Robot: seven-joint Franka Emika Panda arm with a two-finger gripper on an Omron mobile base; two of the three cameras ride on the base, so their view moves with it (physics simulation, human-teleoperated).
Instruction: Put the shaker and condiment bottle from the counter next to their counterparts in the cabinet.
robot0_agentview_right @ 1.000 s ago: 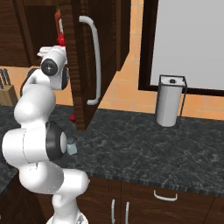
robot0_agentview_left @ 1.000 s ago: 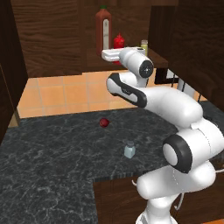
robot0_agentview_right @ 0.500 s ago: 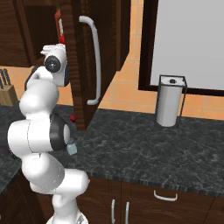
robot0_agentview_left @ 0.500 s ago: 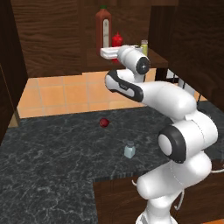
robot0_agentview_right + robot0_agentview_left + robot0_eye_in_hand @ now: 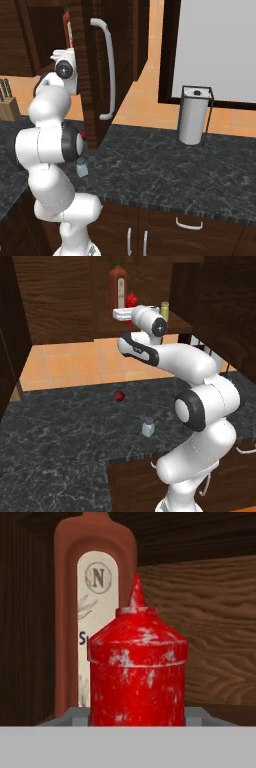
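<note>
You are seeing the gripper (image 5: 126,314) carrying the condiment bottle (image 5: 137,669) deeper into the cabinet (image 5: 60,296), beside the tall red bottle (image 5: 118,286); whether the fingers are clamping it cannot be told. The shaker (image 5: 148,427) is waiting on the counter (image 5: 55,446).

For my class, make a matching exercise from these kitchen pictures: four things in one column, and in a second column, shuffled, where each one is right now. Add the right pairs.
Things
1. condiment bottle
2. shaker
3. tall red bottle with white label
4. small dark-red round thing

Places
A. on the counter, near its front edge, close to the robot's body
B. at the back of the cabinet shelf, behind the small red bottle
C. on the counter, nearer the orange tiled wall
D. on the cabinet shelf, right in front of the end effector

Pairs: 1-D, 2-A, 3-B, 4-C
</note>
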